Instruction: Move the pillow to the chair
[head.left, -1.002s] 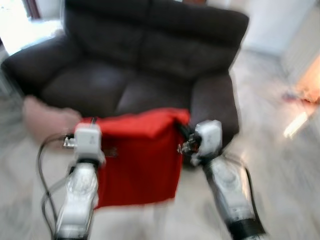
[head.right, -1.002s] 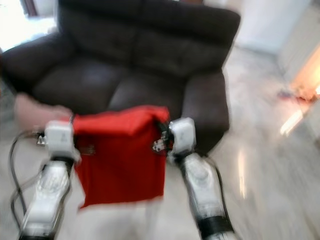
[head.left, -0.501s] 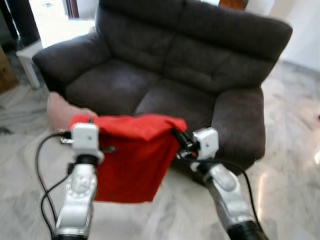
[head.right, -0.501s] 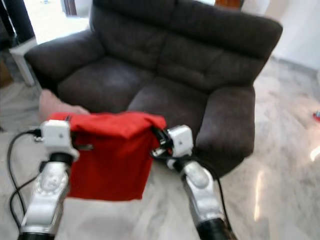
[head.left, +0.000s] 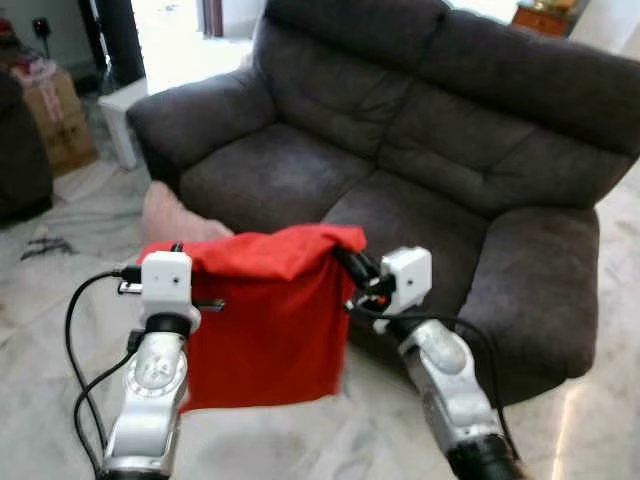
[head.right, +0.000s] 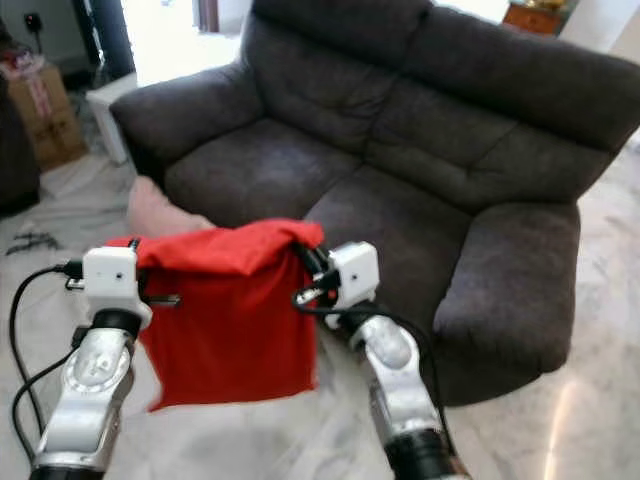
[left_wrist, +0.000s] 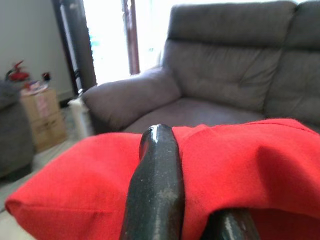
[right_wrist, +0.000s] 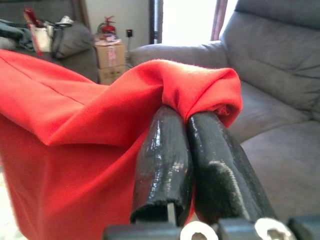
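Left gripper (left_wrist: 195, 200): black fingers clenched on the top edge of the red pillow (head.left: 265, 320), cloth pinched between them.
Right gripper (right_wrist: 192, 150): fingers pressed together on the pillow's other top corner, a bunch of red fabric squeezed in the grip.
Red pillow: held up between the two grippers, top edge folded over, body hanging limp below them above the marble floor (head.left: 60, 300).
Pink cushion (head.left: 175, 215): on the floor just beyond the left gripper, against the sofa's base.
Dark grey sofa (head.left: 420, 150): beyond both grippers, its seat past the pillow's top edge.
Cardboard box (head.left: 55, 115): well beyond the left gripper, off to its outer side.
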